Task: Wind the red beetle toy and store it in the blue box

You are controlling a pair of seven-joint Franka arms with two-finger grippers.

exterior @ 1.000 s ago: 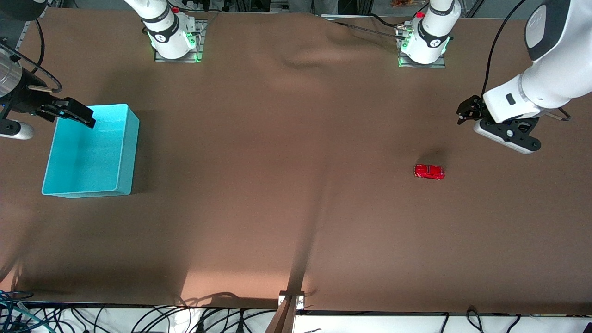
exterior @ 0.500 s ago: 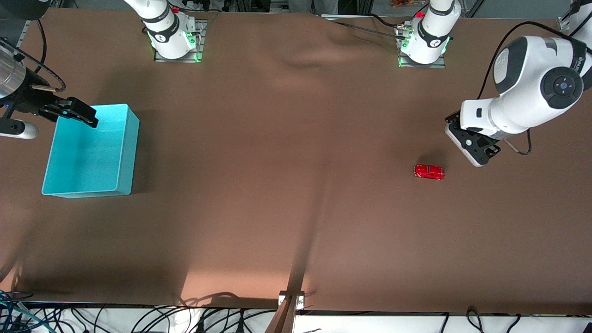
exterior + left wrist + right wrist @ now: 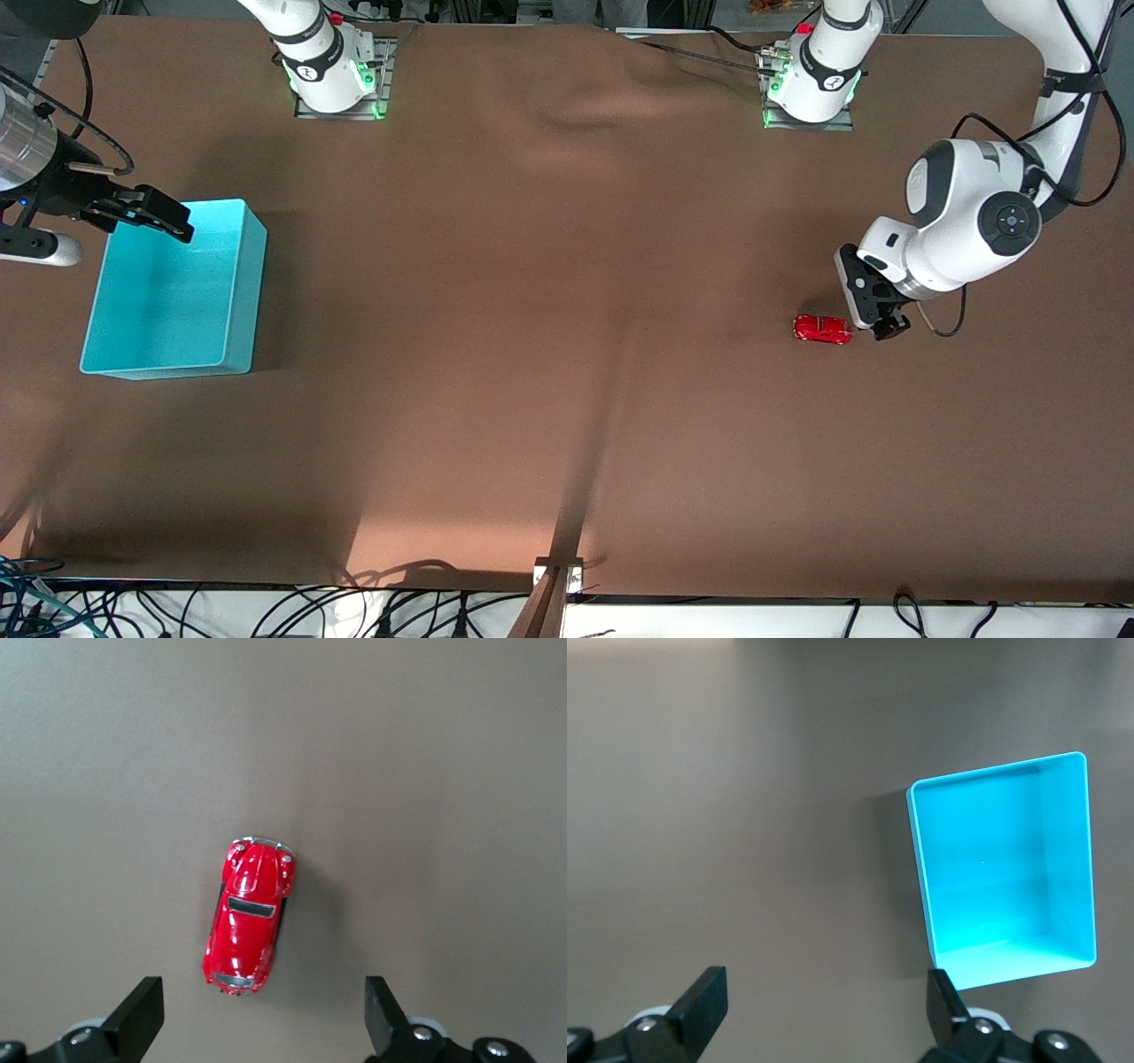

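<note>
The red beetle toy (image 3: 822, 330) sits on the brown table cloth toward the left arm's end. In the left wrist view the toy (image 3: 250, 915) lies just ahead of the gap between the open fingers. My left gripper (image 3: 877, 315) (image 3: 263, 1023) is open and empty, low beside the toy. The blue box (image 3: 168, 292) stands empty toward the right arm's end. My right gripper (image 3: 173, 223) (image 3: 824, 1010) is open and empty, held over the box's corner that lies farthest from the front camera. The box (image 3: 1001, 877) shows off to one side in the right wrist view.
The two arm bases (image 3: 332, 75) (image 3: 811, 84) stand along the table's edge farthest from the front camera. The cloth has a wrinkle (image 3: 576, 115) between them. A metal clamp (image 3: 558, 571) and cables (image 3: 266, 611) lie at the edge nearest the front camera.
My left arm has swung in and lowered, bringing its gripper from well away to right beside the toy. The right gripper has shifted only slightly. The toy and box have not moved.
</note>
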